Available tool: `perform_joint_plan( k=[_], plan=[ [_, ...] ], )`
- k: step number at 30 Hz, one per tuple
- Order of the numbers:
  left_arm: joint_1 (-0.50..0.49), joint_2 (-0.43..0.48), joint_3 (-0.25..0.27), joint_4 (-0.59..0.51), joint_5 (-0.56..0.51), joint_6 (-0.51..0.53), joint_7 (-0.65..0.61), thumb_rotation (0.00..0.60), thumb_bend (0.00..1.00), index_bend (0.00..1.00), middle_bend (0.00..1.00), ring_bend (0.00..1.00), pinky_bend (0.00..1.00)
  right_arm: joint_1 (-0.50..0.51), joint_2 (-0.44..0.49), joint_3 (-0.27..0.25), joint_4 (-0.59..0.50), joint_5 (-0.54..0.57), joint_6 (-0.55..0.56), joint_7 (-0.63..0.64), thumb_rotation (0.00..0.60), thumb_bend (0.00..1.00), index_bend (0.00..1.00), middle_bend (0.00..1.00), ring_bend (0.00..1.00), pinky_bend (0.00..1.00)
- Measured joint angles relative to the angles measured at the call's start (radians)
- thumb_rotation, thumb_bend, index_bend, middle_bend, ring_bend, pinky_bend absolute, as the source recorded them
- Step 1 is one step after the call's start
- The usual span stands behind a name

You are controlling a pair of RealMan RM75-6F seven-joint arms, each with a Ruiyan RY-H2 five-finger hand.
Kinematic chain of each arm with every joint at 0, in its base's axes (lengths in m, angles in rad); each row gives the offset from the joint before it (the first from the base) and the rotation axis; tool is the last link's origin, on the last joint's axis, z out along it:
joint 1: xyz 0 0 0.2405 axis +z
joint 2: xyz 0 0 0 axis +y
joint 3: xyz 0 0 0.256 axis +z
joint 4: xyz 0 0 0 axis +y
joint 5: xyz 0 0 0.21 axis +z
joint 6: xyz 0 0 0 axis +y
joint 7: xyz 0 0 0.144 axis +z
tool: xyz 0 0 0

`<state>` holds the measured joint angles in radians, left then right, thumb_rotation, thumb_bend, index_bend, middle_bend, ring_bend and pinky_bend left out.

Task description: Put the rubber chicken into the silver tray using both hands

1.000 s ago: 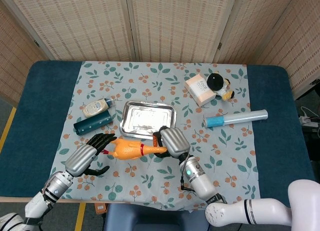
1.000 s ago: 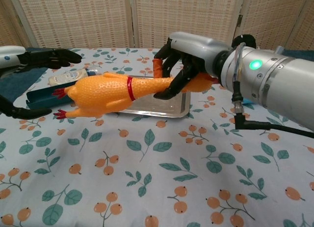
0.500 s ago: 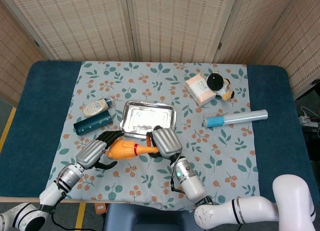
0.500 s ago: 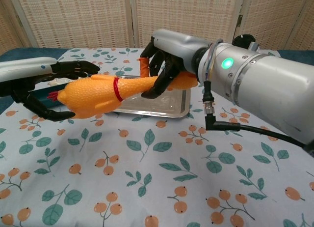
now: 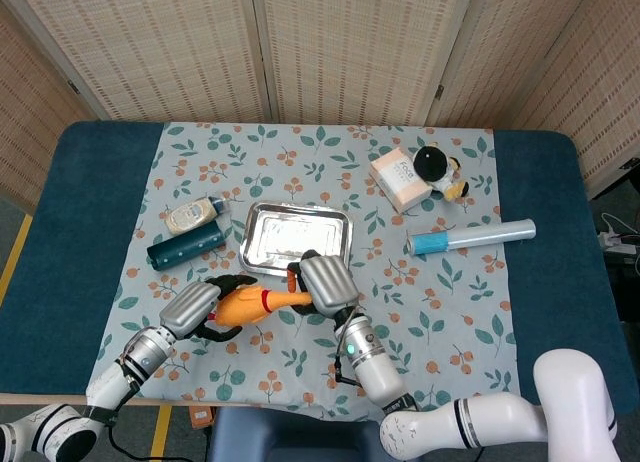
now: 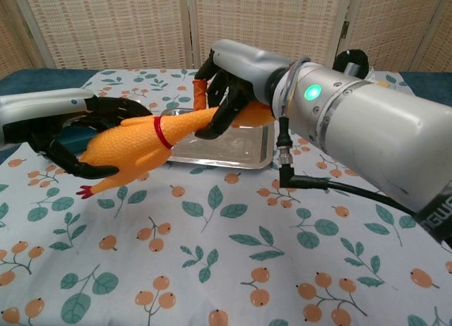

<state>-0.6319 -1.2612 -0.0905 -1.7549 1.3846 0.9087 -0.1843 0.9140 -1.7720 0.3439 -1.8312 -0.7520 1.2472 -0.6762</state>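
Note:
The orange rubber chicken (image 6: 138,146) (image 5: 250,304) with a red neck band hangs above the cloth, in front of the silver tray (image 5: 272,224) (image 6: 256,144). My right hand (image 6: 229,86) (image 5: 322,280) grips its head and neck end. My left hand (image 6: 67,128) (image 5: 200,307) wraps its dark fingers around the fat body from the other side. The chicken's red feet point down and to the left. The tray lies flat with nothing in it.
A dark teal tube (image 5: 186,247) and a small bottle (image 5: 193,214) lie left of the tray. A boxed soap (image 5: 398,180), a black and white plush toy (image 5: 438,168) and a blue-capped roll (image 5: 470,237) sit at the right of the leaf-patterned cloth.
My left hand has come in from the left and closed around the chicken's body. My right hand and the chicken have shifted left, and the body end has dropped lower.

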Motion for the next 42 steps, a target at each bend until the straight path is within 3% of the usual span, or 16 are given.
perform_joint_plan(
  k=[4, 11, 13, 16, 17, 19, 26, 42],
  plan=[
    [-0.001, -0.003, 0.0, 0.012, -0.009, 0.0, -0.006, 0.6, 0.42, 0.43, 0.46, 0.39, 0.5, -0.001, 0.013, 0.007, -0.014, 0.014, 0.0, 0.003, 0.6, 0.39, 0.93, 0.69, 0.88, 1.0],
    [-0.005, -0.005, 0.0, 0.005, -0.025, -0.004, 0.023, 0.6, 0.87, 0.64, 0.65, 0.58, 0.74, -0.002, 0.024, 0.004, -0.023, 0.02, 0.0, 0.009, 0.6, 0.38, 0.93, 0.69, 0.88, 1.0],
    [-0.006, -0.005, 0.0, 0.0, -0.029, -0.002, 0.04, 0.6, 0.92, 0.66, 0.67, 0.6, 0.77, -0.001, 0.026, 0.003, -0.025, 0.021, 0.0, 0.01, 0.6, 0.38, 0.93, 0.69, 0.88, 1.0],
    [-0.007, -0.004, 0.0, -0.011, -0.039, 0.0, 0.057, 0.6, 0.99, 0.74, 0.74, 0.71, 0.89, -0.001, 0.028, 0.002, -0.027, 0.021, 0.001, 0.011, 0.6, 0.38, 0.93, 0.69, 0.88, 1.0],
    [-0.006, -0.005, -0.002, -0.012, -0.044, 0.004, 0.062, 0.6, 1.0, 0.79, 0.78, 0.77, 0.96, -0.001, 0.028, 0.002, -0.029, 0.02, 0.002, 0.012, 0.6, 0.38, 0.93, 0.69, 0.88, 1.0],
    [0.003, -0.016, -0.011, -0.013, -0.056, 0.035, 0.084, 0.6, 1.0, 0.83, 0.82, 0.82, 1.0, -0.002, 0.032, 0.001, -0.036, 0.019, 0.004, 0.013, 0.6, 0.38, 0.93, 0.69, 0.88, 1.0],
    [0.04, -0.093, -0.035, -0.032, -0.099, 0.177, 0.224, 0.6, 1.0, 0.85, 0.85, 0.85, 1.0, -0.004, 0.044, -0.003, -0.05, 0.021, 0.009, 0.017, 0.6, 0.38, 0.93, 0.69, 0.88, 1.0],
    [0.055, -0.12, -0.04, -0.027, -0.114, 0.201, 0.285, 0.6, 1.0, 0.88, 0.88, 0.91, 1.0, -0.001, 0.057, -0.006, -0.058, 0.031, 0.011, 0.023, 0.6, 0.38, 0.93, 0.69, 0.88, 1.0]
  ],
)
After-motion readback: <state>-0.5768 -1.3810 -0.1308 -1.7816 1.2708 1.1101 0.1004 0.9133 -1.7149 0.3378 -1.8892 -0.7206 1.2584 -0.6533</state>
